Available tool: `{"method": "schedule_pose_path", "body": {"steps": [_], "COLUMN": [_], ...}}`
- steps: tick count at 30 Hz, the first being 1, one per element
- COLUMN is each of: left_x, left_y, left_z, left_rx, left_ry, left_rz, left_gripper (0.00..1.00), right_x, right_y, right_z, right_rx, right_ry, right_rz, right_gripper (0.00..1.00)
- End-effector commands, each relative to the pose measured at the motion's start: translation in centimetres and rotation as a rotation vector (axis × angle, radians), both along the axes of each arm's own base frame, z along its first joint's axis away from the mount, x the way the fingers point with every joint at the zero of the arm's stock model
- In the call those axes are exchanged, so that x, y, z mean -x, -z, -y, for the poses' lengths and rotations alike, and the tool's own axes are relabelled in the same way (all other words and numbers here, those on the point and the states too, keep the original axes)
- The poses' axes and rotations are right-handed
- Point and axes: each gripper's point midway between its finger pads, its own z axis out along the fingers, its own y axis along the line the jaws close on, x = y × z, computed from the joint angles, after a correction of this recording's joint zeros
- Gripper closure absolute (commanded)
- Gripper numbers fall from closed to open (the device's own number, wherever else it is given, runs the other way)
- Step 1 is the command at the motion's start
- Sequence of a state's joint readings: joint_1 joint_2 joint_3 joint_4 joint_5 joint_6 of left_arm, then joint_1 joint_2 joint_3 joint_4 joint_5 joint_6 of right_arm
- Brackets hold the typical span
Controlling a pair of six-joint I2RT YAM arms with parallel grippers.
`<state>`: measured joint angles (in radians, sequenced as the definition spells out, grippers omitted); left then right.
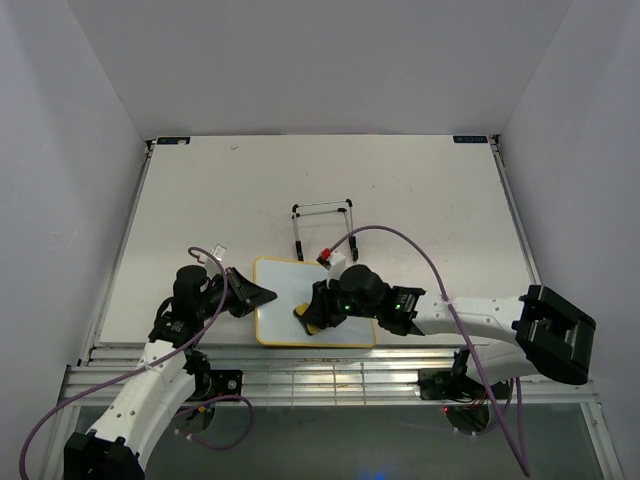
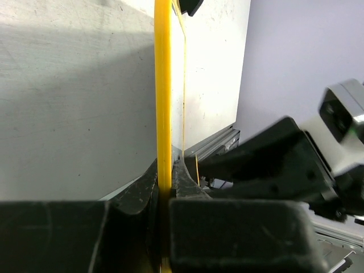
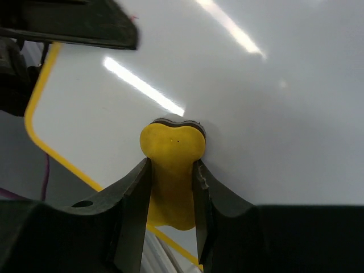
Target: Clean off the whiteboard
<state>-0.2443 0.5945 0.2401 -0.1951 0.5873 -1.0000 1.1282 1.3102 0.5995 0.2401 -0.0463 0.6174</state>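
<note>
The whiteboard is held up near the table's front edge, white with a thin yellow frame, no marks visible. My left gripper is shut on its left edge; the left wrist view shows the yellow frame pinched between the jaws. My right gripper is shut on the yellow bone-shaped eraser, pressing its dark felt end onto the white board surface near the lower middle. The eraser shows as a small yellow patch in the top view.
The black wire easel stand lies just behind the board. A small red and white cable connector on my right arm shows by the board's far edge. The metal rail of the table front runs just below the board.
</note>
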Motion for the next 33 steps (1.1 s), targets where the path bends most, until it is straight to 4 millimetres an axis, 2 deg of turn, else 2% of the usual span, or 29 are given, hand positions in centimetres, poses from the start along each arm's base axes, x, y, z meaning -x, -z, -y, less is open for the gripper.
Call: {"method": "schedule_pose_path", "body": {"steps": [1, 3, 6, 7, 9, 10, 13, 14, 16, 17, 20, 21, 24, 33], "left_x": [-0.8, -0.8, -1.1, -1.0, -1.1, -1.1, -1.1, -1.1, -1.1, -1.1, -1.2, -1.3, -1.3, -1.0], "left_y": [0.9, 1.0, 0.6, 0.6, 0.5, 0.5, 0.4, 0.2, 0.0, -0.2, -0.4, -0.6, -0.8, -3.4], "left_z": [-0.7, -0.8, -0.9, -0.9, -1.0, -1.0, -1.0, -1.0, -1.0, -1.0, -1.2, -1.2, -1.1, -1.0], "left_rx": [-0.067, -0.07, -0.074, -0.077, -0.083, -0.084, -0.08, -0.079, -0.073, -0.071, -0.074, -0.073, -0.068, -0.034], "left_ry": [-0.035, -0.035, -0.044, -0.044, -0.048, -0.05, -0.053, -0.051, -0.057, -0.06, -0.071, -0.073, -0.07, -0.064], "left_rz": [0.043, 0.04, 0.05, 0.046, 0.052, 0.052, 0.054, 0.058, 0.065, 0.067, 0.074, 0.08, 0.086, 0.175], "left_gripper": [1.0, 1.0, 1.0, 1.0, 1.0, 1.0, 1.0, 1.0, 1.0, 1.0, 1.0, 1.0, 1.0, 1.0], "right_x": [3.2, 3.4, 2.7, 2.3, 2.0, 1.9, 1.2, 1.6, 0.4, -0.6, -1.2, -2.3, -3.1, -4.3], "right_y": [-0.5, 0.0, 1.0, 2.2, 2.8, 4.3, 6.0, 7.2, 8.3, 9.1, 10.2, 10.4, 10.8, 12.5], "right_z": [-3.2, -3.4, -2.4, -1.2, 0.0, 1.5, 4.3, 5.9, 8.0, 9.9, 11.6, 12.3, 12.8, 13.7], "right_rx": [0.015, 0.031, 0.058, 0.096, 0.11, 0.157, 0.196, 0.213, 0.223, 0.234, 0.209, 0.198, 0.181, 0.172], "right_ry": [-0.106, -0.108, -0.058, -0.019, 0.011, 0.037, 0.106, 0.121, 0.188, 0.246, 0.277, 0.31, 0.312, 0.321], "right_rz": [-0.02, -0.026, -0.023, -0.026, -0.032, -0.04, -0.085, -0.123, -0.155, -0.176, -0.256, -0.27, -0.313, -0.439], "right_gripper": [0.87, 0.87, 0.87, 0.87, 0.87, 0.87, 0.87, 0.87, 0.87, 0.87, 0.89, 0.89, 0.89, 0.9]}}
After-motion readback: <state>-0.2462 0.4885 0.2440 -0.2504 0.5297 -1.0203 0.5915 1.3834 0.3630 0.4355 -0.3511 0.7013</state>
